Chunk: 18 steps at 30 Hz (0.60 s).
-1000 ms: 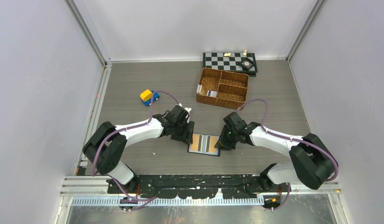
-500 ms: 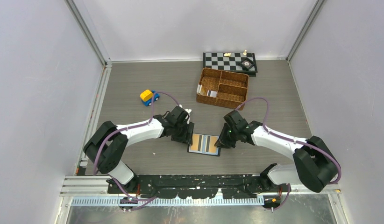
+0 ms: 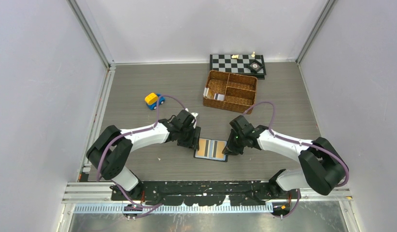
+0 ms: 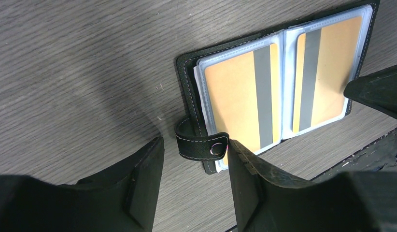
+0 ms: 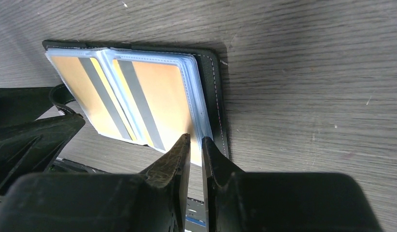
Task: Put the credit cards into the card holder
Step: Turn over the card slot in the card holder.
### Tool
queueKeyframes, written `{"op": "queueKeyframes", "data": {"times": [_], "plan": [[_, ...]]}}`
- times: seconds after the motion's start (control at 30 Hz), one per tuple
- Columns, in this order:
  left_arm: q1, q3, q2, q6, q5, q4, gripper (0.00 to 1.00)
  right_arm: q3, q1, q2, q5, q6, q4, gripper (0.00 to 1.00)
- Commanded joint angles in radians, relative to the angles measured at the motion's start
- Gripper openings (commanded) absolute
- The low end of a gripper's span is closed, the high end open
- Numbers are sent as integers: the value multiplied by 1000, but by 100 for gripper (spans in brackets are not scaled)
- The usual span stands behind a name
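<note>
The black wallet [image 3: 211, 149] lies open and flat on the table [image 3: 138, 82], near the front edge and between the two arms. Its clear sleeves face up.

Two orange cards with a grey stripe are already in the top sleeves, one on the left page [image 4: 237, 92] and one on the right page [image 4: 327, 72]. Both sit fully inside their pockets. That part of the job looks done.

More pale cards [image 3: 212, 94] stand in the left compartment of the wicker basket [image 3: 225, 107], well apart from the wallet on the far side of the table. If they belong to the task, they have yet to be fetched and slid in. The pictures do not show whether the sleeves underneath hold anything.

The left gripper [image 4: 195, 145] is at the wallet's left edge with its jaws spread wide. The snap tab [image 4: 201, 142] lies between them. The snap end sits just beside one finger, but contact cannot be judged. It grips nothing.

The right gripper [image 5: 195, 145] is at the wallet's right edge, its jaws pressed almost together. They appear to pinch the outer edge of the right-hand plastic sleeve [image 5: 192, 92], as if to lift or turn that page. I judge the work roughly partway through, with the next empty pocket being exposed.
</note>
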Motion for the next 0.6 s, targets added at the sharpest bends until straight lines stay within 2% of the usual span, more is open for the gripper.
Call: {"op": "queueKeyframes", "data": {"times": [0.0, 0.23, 0.57], "plan": [[-1, -9, 4, 6, 7, 24, 53, 6, 10, 14, 23, -7, 23, 20], [-1, -12, 6, 5, 12, 27, 52, -2, 13, 24, 7, 2, 55, 20], [-1, -16, 10, -3, 26, 42, 52, 23, 13, -54, -6, 11, 49, 19]]}}
